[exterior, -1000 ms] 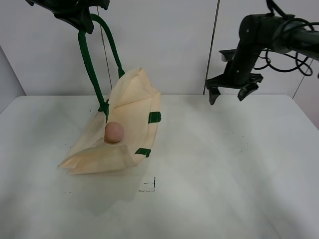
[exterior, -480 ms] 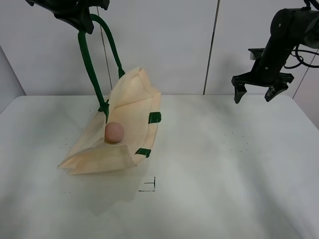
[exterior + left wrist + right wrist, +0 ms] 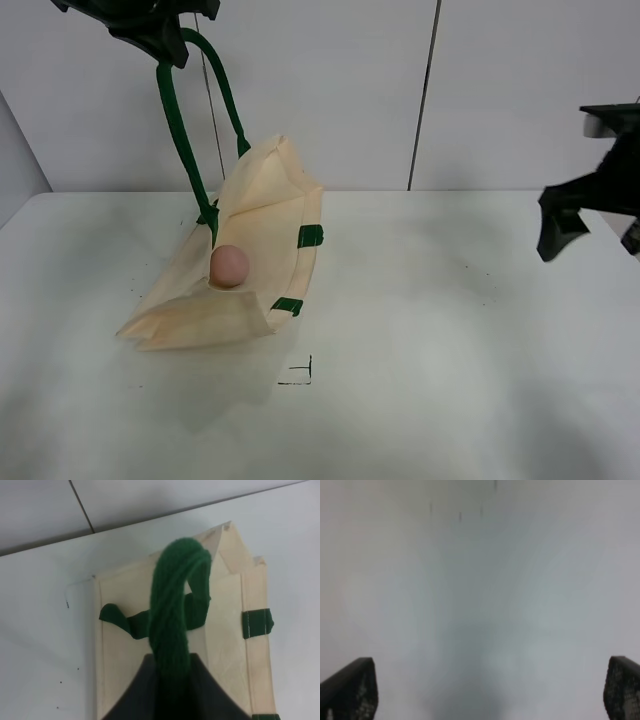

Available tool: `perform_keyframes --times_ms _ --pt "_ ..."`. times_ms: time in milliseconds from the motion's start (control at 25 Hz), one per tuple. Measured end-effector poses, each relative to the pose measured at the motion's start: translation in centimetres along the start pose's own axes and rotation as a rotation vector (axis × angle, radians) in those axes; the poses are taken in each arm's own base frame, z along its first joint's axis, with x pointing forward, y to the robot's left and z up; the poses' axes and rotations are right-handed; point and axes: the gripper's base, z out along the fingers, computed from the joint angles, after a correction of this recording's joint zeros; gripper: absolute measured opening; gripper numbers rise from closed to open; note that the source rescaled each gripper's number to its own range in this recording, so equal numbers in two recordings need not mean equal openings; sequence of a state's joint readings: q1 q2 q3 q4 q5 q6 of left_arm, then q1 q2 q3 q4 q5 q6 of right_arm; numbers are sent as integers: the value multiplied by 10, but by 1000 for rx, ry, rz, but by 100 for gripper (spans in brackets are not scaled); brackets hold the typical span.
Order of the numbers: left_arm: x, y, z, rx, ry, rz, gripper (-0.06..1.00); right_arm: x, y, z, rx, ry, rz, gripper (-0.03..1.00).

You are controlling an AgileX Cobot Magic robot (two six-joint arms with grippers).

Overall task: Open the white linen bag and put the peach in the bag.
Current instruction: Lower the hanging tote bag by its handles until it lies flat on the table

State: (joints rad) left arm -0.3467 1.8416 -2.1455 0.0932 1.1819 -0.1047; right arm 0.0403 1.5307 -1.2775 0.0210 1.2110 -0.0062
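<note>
The white linen bag (image 3: 260, 235) lies on the white table, its mouth held open and one side lifted. My left gripper (image 3: 160, 30) is at the top left, shut on the bag's dark green handle (image 3: 185, 130) and holding it high. The left wrist view shows the handle (image 3: 175, 610) running up into the jaws, with the bag (image 3: 225, 630) below. The peach (image 3: 229, 265) sits inside the open bag. My right gripper (image 3: 590, 225) is open and empty at the far right edge, above the table; the right wrist view shows its fingertips (image 3: 350, 687) wide apart over bare table.
A small black corner mark (image 3: 300, 375) is on the table in front of the bag. A grey wall with a vertical seam (image 3: 425, 95) stands behind the table.
My right gripper has moved right, nearer the camera and up, from the back right of centre to the far right edge. The left gripper, bag and peach have not moved.
</note>
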Motion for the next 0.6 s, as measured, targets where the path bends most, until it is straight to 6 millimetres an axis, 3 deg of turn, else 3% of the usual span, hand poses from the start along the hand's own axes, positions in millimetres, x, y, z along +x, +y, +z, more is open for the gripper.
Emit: perform_keyframes --times_ms 40,240,400,600 --pt "0 0 0 0 0 0 0 39 0 -7 0 5 0 100" --pt "0 0 0 0 0 0 0 130 0 -24 -1 -79 -1 100" --pt "0 0 0 0 0 0 0 188 0 -28 0 -280 -5 100" --pt "0 0 0 0 0 0 0 240 0 -31 2 -597 -9 100"
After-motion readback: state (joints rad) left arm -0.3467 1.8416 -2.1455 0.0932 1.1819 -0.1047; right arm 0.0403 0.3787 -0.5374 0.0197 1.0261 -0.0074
